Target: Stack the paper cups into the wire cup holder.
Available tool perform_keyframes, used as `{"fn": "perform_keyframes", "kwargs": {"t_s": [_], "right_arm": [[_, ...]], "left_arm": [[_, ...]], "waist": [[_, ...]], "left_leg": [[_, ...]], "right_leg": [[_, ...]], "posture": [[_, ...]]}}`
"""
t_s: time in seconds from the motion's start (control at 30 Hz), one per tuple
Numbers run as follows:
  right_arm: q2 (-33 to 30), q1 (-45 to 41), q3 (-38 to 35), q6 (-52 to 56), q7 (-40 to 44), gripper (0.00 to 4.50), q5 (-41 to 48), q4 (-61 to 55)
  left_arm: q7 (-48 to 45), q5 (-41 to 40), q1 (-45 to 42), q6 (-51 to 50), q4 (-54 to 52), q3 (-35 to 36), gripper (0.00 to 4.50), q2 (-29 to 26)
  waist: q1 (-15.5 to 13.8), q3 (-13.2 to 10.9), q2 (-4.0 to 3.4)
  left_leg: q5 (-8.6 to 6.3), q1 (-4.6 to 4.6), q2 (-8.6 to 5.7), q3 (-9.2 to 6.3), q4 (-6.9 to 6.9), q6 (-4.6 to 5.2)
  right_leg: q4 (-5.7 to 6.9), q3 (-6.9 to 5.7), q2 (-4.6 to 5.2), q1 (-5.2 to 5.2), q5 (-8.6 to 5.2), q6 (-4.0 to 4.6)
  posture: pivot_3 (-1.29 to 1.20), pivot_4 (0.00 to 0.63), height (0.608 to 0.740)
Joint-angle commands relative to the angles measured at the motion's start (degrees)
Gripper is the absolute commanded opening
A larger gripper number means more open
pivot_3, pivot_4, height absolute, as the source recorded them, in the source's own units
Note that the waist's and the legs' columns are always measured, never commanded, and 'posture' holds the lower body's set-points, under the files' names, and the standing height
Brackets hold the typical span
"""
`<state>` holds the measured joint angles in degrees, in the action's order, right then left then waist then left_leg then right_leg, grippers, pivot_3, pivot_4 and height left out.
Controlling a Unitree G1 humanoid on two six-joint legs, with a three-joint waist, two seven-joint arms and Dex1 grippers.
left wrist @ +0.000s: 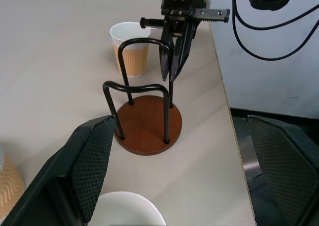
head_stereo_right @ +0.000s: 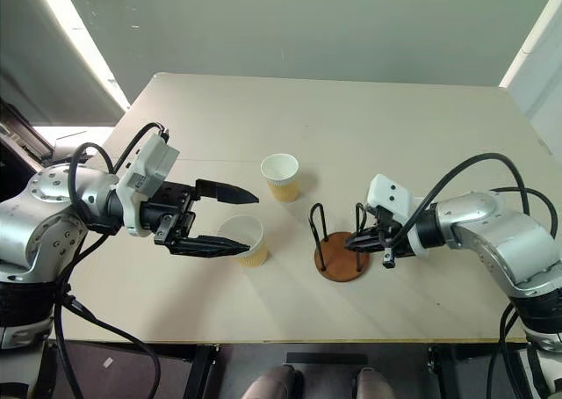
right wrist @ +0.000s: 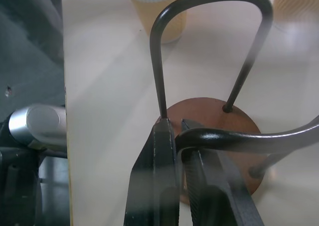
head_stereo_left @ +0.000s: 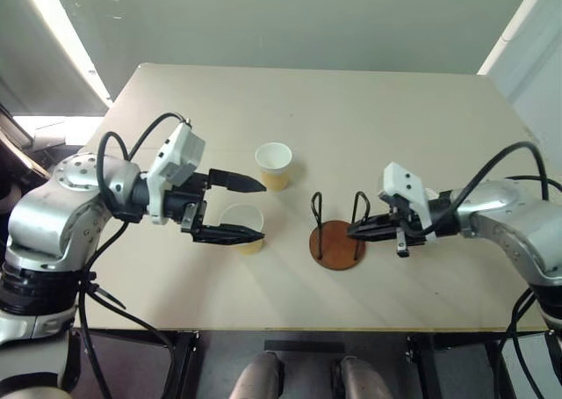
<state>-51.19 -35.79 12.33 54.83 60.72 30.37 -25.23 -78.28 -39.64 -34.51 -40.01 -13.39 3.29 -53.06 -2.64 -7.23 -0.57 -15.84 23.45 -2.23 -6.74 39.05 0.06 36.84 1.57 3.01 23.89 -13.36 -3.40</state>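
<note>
table [head_stereo_left: 421, 109]: pale wood | wall [head_stereo_left: 290, 12]: grey-green | floor [head_stereo_left: 307, 373]: dark | light strip [head_stereo_left: 61, 39]: left

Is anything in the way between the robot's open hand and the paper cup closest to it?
Nothing visible blocks it. The open left hand still has its black fingers above the near tan-and-white paper cup on the beige table. The second paper cup stands farther back, off to the side.

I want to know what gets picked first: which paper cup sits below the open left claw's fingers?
The nearer cup, left of the wire holder. The open left claw hovers above it; the other cup stands apart, farther back.
</note>
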Motion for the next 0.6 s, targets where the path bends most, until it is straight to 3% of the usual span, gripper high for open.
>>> {"fn": "perform_keyframes", "kwargs": {"t_s": [0.03, 0.3, 0.6], "right_arm": [[-0.81, -0.02, 2.82, -2.95, -0.42, 0.87, -4.08, 0.55], [-2.51, 0.77, 2.26, -3.84, 0.36, 3.67, -6.03, 1.13], [-11.13, 3.81, -8.78, -4.94, 4.71, 3.67, -1.81, -0.47]], "left_arm": [[0.03, 0.16, 0.52, 1.14, -1.25, 0.66, 4.50, -0.85], [-0.03, 0.45, 1.11, 1.79, -1.14, 0.85, 4.50, -0.79], [-0.45, 3.50, 3.90, 6.06, -3.65, 2.05, 4.50, -4.01]], "waist": [[0.03, 0.00, 0.00], [0.01, 0.00, 0.01], [0.09, -0.01, 0.01]], "left_leg": [[0.00, -0.02, 0.01, 0.00, 0.00, 0.00], [0.00, -0.01, 0.00, 0.00, 0.00, 0.00], [-0.01, 0.00, 0.00, 0.00, -0.04, 0.00]], "right_leg": [[0.00, 0.00, 0.00, -0.02, 0.00, 0.00], [0.02, 0.00, 0.00, -0.02, 0.00, 0.00], [0.02, 0.00, 0.00, -0.02, 0.00, 0.00]], "posture": [[0.00, 0.150, 0.740], [0.00, 0.150, 0.740], [0.00, 0.150, 0.740]]}}
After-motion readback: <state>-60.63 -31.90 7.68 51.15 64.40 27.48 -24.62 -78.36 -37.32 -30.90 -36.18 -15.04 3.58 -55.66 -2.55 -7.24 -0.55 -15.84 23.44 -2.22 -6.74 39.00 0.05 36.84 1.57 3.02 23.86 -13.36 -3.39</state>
